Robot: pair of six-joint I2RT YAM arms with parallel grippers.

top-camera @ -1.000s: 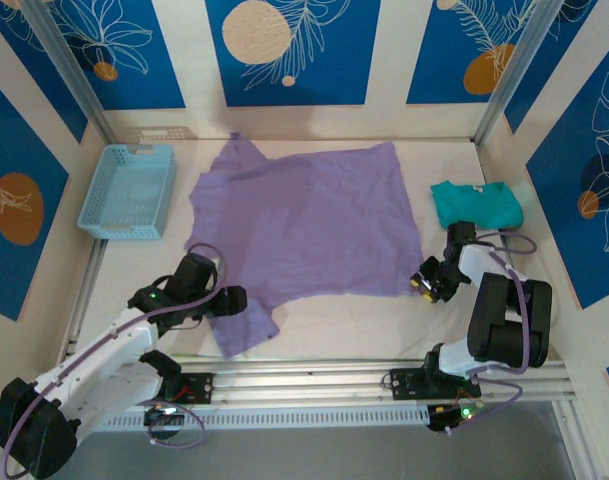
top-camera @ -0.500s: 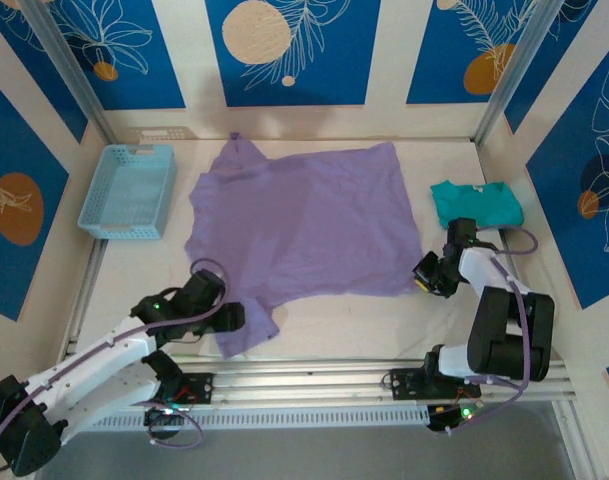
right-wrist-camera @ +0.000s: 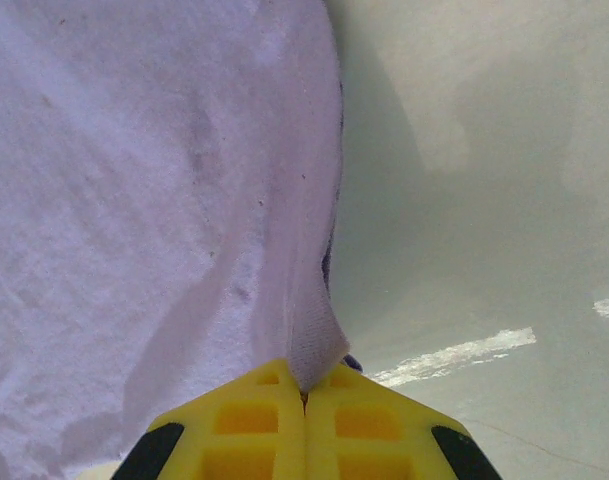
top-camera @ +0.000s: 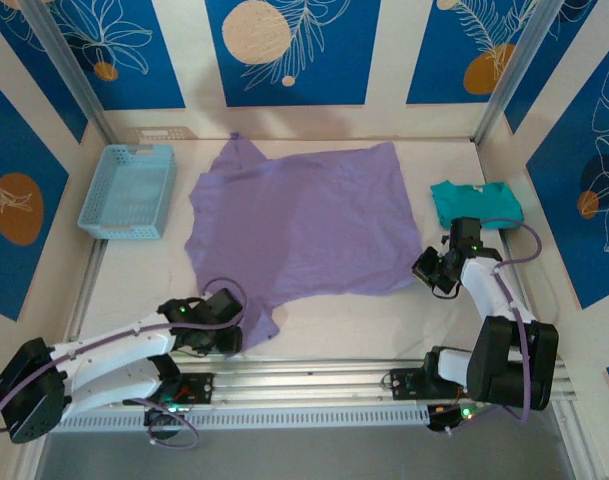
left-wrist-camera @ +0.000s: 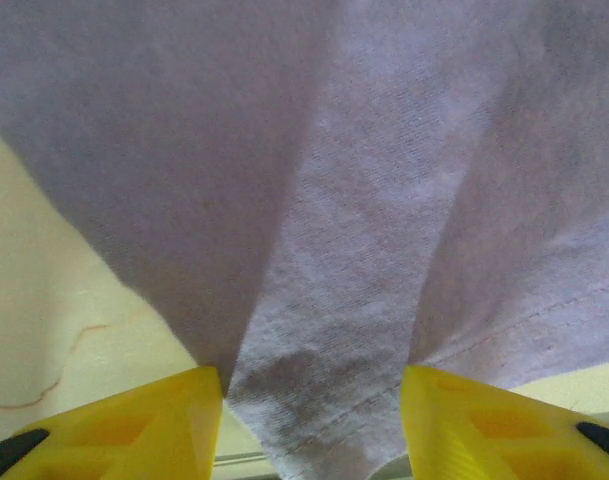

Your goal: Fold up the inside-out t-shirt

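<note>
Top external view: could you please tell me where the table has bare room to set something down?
The widest bare table lies between the t-shirt and the front rail, bounded by the left gripper and right gripper. A second patch sits in front of the basket, left of the t-shirt. The right side is crowded by the teal shirt.
</note>
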